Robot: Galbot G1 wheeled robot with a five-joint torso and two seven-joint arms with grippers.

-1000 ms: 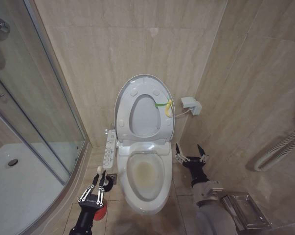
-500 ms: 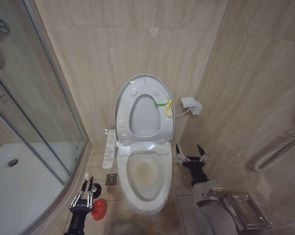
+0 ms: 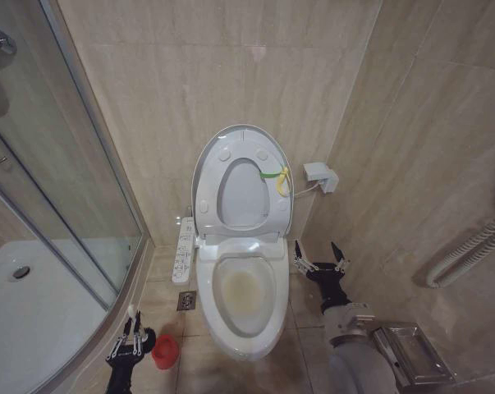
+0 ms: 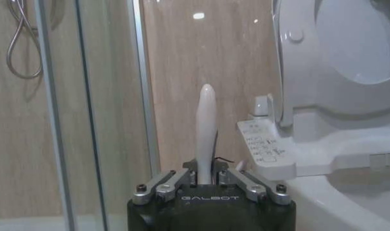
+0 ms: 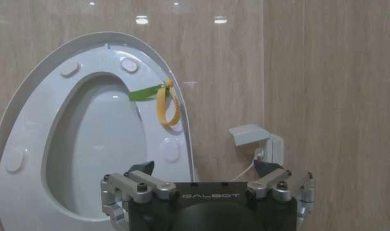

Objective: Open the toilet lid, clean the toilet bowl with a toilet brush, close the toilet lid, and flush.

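The toilet lid [image 3: 208, 168] stands upright against the wall with the seat ring raised in front of it and a yellow-green strap [image 3: 275, 176] at its edge. Below it the toilet bowl [image 3: 263, 305] lies open, stained yellow-brown inside. At the lower left my left gripper [image 3: 131, 326] is shut on the white handle of the toilet brush [image 3: 131, 312]; the handle [image 4: 206, 120] stands up between the fingers, and the dark head sits beside the red holder [image 3: 166, 351]. My right gripper [image 3: 318, 258] hangs open to the right of the bowl, facing the lid [image 5: 28, 130].
A glass shower door [image 3: 62, 180] and white shower tray [image 3: 34, 320] fill the left side. The button panel [image 3: 183, 250] juts from the bowl's left side. A wall socket [image 3: 320, 176] and a white hose [image 3: 469, 250] are on the right wall. A metal holder [image 3: 411, 353] is at the lower right.
My left gripper has moved left and lower in the view with the brush, off the red holder, which stays on the floor. The right arm has not moved.
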